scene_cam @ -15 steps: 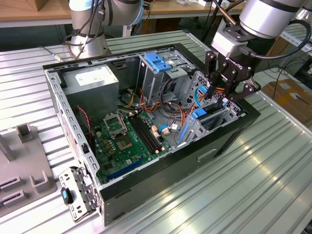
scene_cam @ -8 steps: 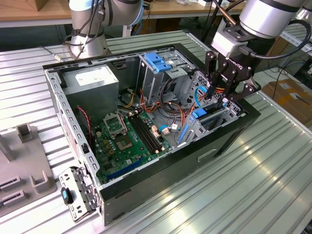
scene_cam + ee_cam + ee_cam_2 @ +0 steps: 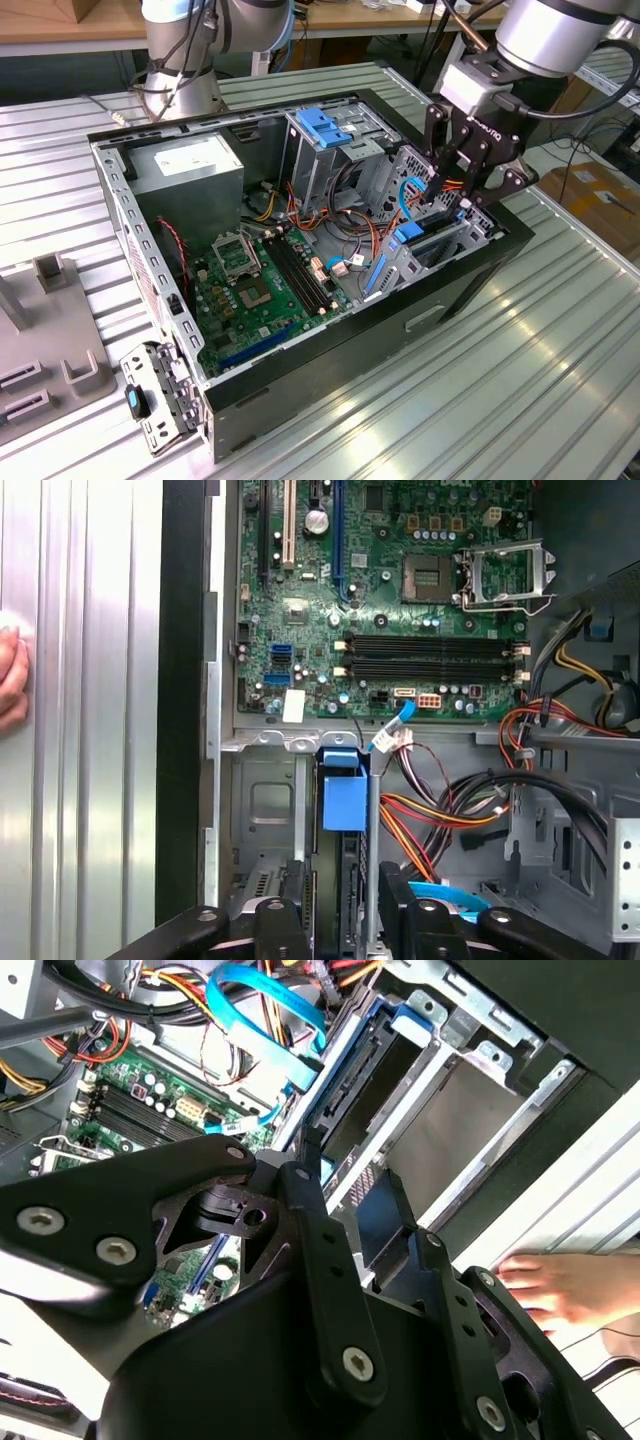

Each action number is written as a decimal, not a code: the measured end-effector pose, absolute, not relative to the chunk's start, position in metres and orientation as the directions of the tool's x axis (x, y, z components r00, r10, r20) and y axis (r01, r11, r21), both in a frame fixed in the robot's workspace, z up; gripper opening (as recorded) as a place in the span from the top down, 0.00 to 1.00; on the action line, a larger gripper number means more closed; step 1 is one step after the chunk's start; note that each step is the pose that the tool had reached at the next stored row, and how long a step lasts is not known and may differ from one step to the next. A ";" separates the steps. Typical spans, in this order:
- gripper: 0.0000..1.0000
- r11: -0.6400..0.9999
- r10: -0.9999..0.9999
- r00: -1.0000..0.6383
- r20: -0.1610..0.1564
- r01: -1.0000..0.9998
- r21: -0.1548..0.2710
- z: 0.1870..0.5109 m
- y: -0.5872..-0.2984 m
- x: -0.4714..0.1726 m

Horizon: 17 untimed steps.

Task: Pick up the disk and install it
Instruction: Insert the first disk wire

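Note:
The disk (image 3: 345,865) stands on edge in the drive bay of the open computer case (image 3: 400,320), its blue carrier tab (image 3: 345,798) uppermost. In the second wrist view its blue rail (image 3: 345,1070) runs along the bay's metal wall. In the exterior view the disk (image 3: 410,238) sits at the case's right end, among blue and orange cables. My gripper (image 3: 458,200) hangs straight over that bay. Both wrist views show the gripper (image 3: 345,920) (image 3: 355,1195) open, one black finger on each side of the disk's edge with a small gap.
A person's hand (image 3: 560,1285) (image 3: 10,680) rests on the ribbed metal table beside the case. Inside are the motherboard (image 3: 260,290), the grey power supply (image 3: 185,165), a blue latch (image 3: 325,125) and cable bundles (image 3: 450,810). A grey fixture (image 3: 50,330) stands at the exterior view's left.

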<state>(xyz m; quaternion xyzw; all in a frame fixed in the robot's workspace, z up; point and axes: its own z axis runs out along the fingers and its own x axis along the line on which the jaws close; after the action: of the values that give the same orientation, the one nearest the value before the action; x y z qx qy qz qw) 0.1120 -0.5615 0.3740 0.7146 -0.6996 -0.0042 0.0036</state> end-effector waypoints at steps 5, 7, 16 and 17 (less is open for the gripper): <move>0.58 -0.021 -1.000 0.021 -0.001 -1.000 0.011 0.374 -0.553 0.118; 0.58 -0.021 -1.000 0.021 -0.001 -1.000 0.011 0.373 -0.546 0.122; 0.58 -0.021 -1.000 0.021 -0.001 -1.000 0.011 0.363 -0.537 0.132; 0.58 -0.021 -1.000 0.021 0.000 -1.000 0.011 0.363 -0.537 0.132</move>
<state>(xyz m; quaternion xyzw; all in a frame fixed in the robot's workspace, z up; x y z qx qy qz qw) 0.1318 -0.5368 0.3631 0.7145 -0.6996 -0.0040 0.0039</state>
